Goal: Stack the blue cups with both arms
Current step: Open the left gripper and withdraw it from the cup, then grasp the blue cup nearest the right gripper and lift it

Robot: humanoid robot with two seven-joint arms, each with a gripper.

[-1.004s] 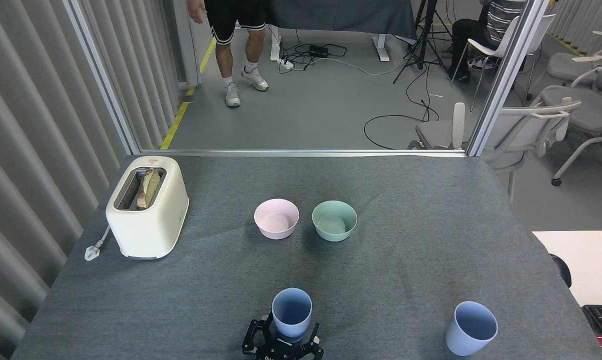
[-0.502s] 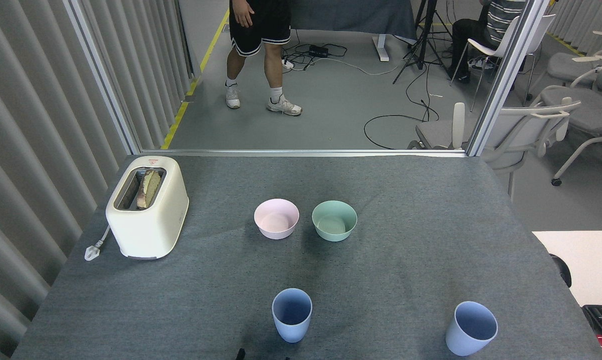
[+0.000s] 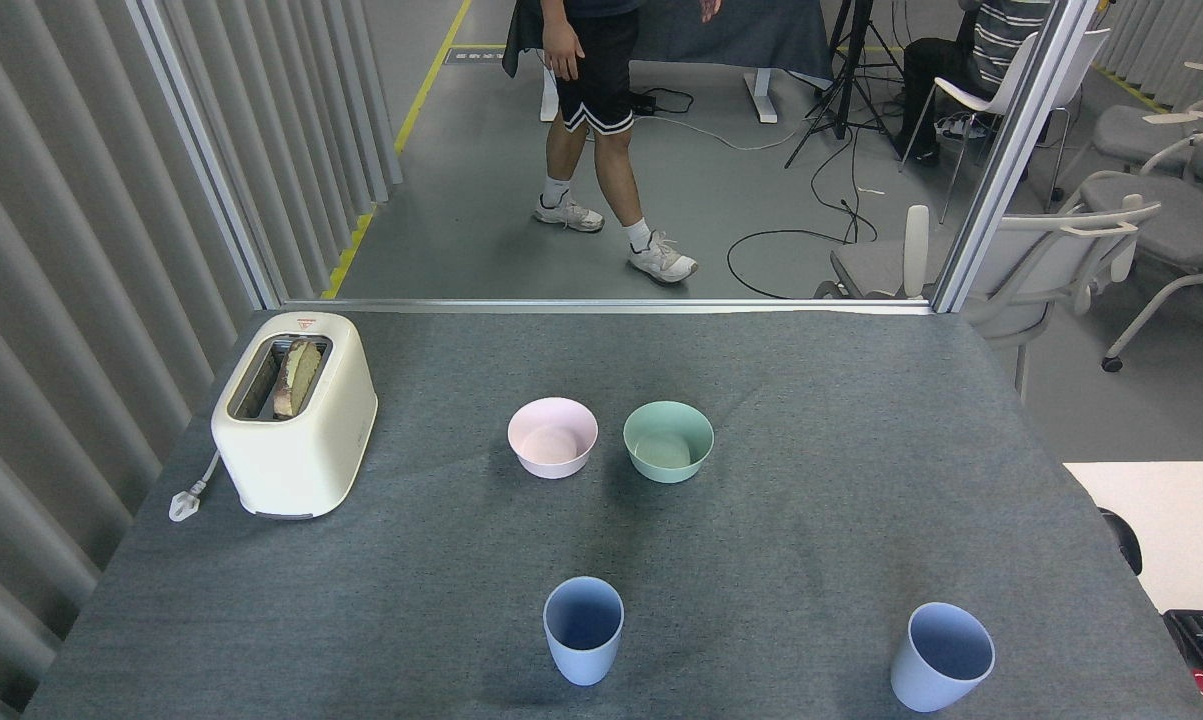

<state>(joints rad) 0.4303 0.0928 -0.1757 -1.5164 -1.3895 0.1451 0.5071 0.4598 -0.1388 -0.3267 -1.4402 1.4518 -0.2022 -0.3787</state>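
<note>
While neither arm nor its jaws are in view, two blue cups, the near-centre cup (image 3: 583, 629) and near-right cup (image 3: 941, 656), stand upright, well apart on the worktop (image 3: 811, 420).

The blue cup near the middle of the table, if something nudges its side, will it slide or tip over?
The middle blue cup stands upright and is taller than wide, narrowing to its base, so a high push likely tips it. It looks like empty thin plastic, probably light. The grey table cloth looks textured, so sliding seems less likely.
</note>
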